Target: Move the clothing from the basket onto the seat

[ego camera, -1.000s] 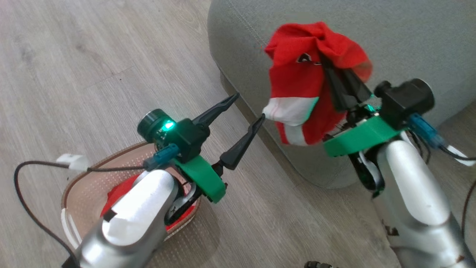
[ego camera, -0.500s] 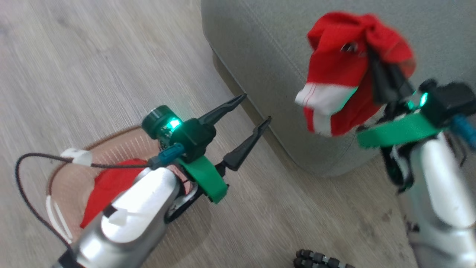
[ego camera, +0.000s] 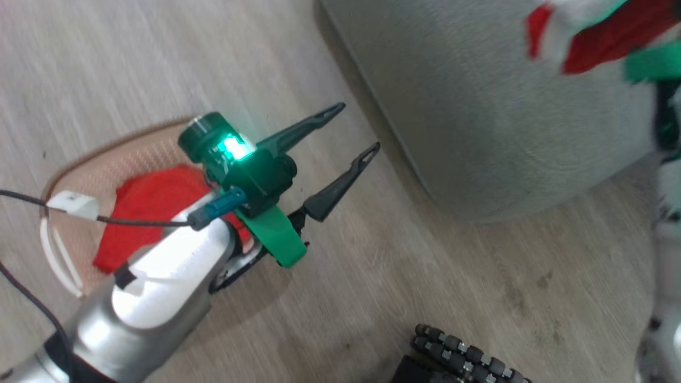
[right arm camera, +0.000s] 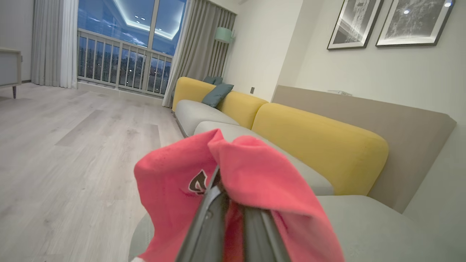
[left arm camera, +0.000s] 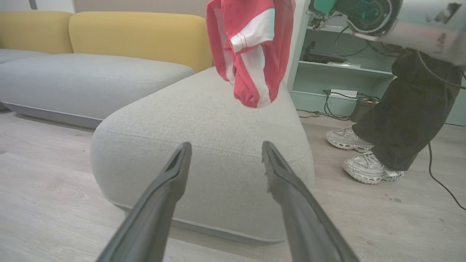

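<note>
My right gripper is shut on a red garment with white trim, which hangs in the air above the grey-green seat. In the head view that garment is a blur at the top right over the seat. A dark logo shows on its fabric. My left gripper stands open with nothing between its fingers, over the floor between the basket and the seat. A second, plain red garment lies in the basket, partly behind my left arm.
A person's legs and pale shoes stand right of the seat. A yellow-backed sofa runs behind it, with shelves and cables at the right. A black studded object lies on the wood floor near the bottom edge.
The head camera has swung, shifting the whole picture. The right gripper has carried the trimmed garment further right over the seat. The left gripper stays open.
</note>
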`<state>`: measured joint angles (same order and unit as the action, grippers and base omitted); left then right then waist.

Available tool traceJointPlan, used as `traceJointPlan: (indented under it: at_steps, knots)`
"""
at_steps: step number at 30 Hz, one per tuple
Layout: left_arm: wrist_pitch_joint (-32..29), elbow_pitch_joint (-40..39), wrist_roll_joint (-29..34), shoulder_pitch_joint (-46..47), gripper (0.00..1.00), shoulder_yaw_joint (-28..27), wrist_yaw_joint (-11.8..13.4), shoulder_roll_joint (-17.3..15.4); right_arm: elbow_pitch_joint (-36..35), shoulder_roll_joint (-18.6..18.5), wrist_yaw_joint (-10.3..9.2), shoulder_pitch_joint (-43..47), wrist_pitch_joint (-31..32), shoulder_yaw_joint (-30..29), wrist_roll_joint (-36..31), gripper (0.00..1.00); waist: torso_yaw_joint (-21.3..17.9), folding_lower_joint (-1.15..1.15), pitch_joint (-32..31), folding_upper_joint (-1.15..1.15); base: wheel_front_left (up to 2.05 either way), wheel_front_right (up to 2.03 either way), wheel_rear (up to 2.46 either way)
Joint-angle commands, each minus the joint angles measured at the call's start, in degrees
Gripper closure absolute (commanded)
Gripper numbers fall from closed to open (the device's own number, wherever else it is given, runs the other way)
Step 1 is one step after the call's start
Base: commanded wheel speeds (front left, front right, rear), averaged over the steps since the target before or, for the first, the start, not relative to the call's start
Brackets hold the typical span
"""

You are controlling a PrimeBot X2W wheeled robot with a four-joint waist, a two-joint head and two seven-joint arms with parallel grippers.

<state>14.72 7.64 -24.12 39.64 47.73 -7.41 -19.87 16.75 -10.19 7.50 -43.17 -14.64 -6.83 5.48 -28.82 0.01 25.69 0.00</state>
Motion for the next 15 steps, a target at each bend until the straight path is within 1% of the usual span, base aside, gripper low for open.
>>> traceJointPlan:
  at_steps: [1,6,15]
  knots:
    - [0.28,-2.35,-0.25,2.78,0.0,-1.53,-0.08,-1.48,-1.09,-1.33,-0.01,-2.87,-0.36,-0.87,-0.69,1.0,2.56,-0.01,3.38,0.0,0.0,0.0,0.0]
    - [0.28,-3.59,-0.64,5.04,0.0,-0.26,-0.08,-2.62,3.02,-3.57,-0.01,-9.38,-0.36,-7.77,-1.74,1.0,5.29,-0.01,7.9,0.0,0.0,0.0,0.0]
    - [0.28,-5.75,-1.06,8.52,0.0,1.87,-0.08,-4.24,12.39,-9.5,-0.01,-19.7,0.09,-19.12,-4.41,1.0,10.02,-0.01,15.22,0.0,0.0,0.0,0.0]
